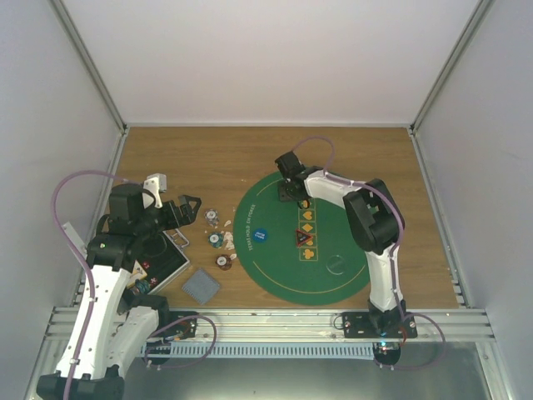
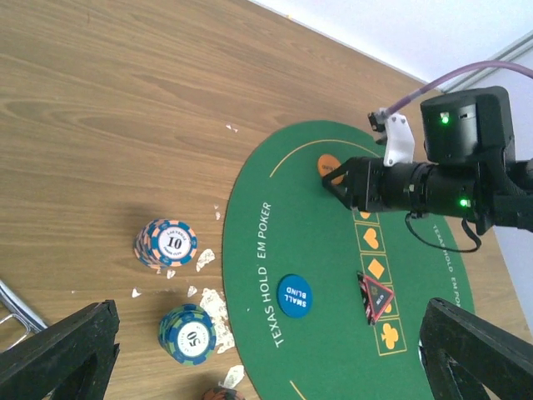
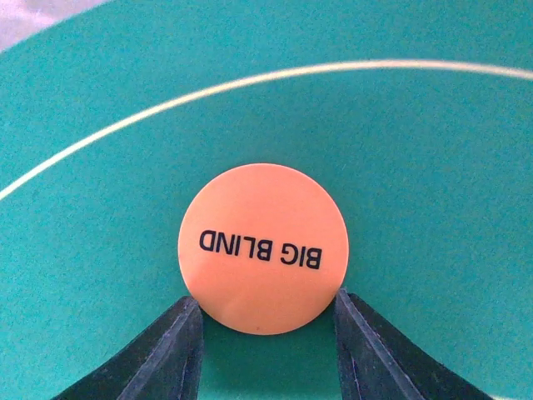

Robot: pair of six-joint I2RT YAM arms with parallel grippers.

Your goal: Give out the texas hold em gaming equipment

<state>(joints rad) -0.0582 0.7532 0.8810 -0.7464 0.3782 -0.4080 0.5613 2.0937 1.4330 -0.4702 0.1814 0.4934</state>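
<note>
My right gripper point(image 1: 292, 193) is low over the far part of the green mat point(image 1: 275, 279). Its fingertips point(image 3: 187, 321) press both sides of the near edge of an orange "BIG BLIND" disc point(image 3: 263, 248), which lies flat on the mat. My left gripper point(image 2: 266, 358) is open and empty, held above the chip stacks. A "10" stack point(image 2: 166, 243), a "50" stack point(image 2: 187, 333) and a third stack point(image 1: 224, 261) stand on the wood left of the mat. A blue "SMALL BLIND" disc point(image 2: 294, 296), a red-black triangle marker point(image 2: 375, 297) and a clear disc point(image 1: 336, 265) lie on the mat. A grey-backed card deck point(image 1: 201, 286) lies near the front.
A black case point(image 1: 162, 258) lies open under the left arm at the table's left edge. White paper scraps point(image 2: 212, 304) litter the wood around the chip stacks. Yellow suit squares point(image 2: 372, 240) run down the mat's middle. Metal frame rails border the table.
</note>
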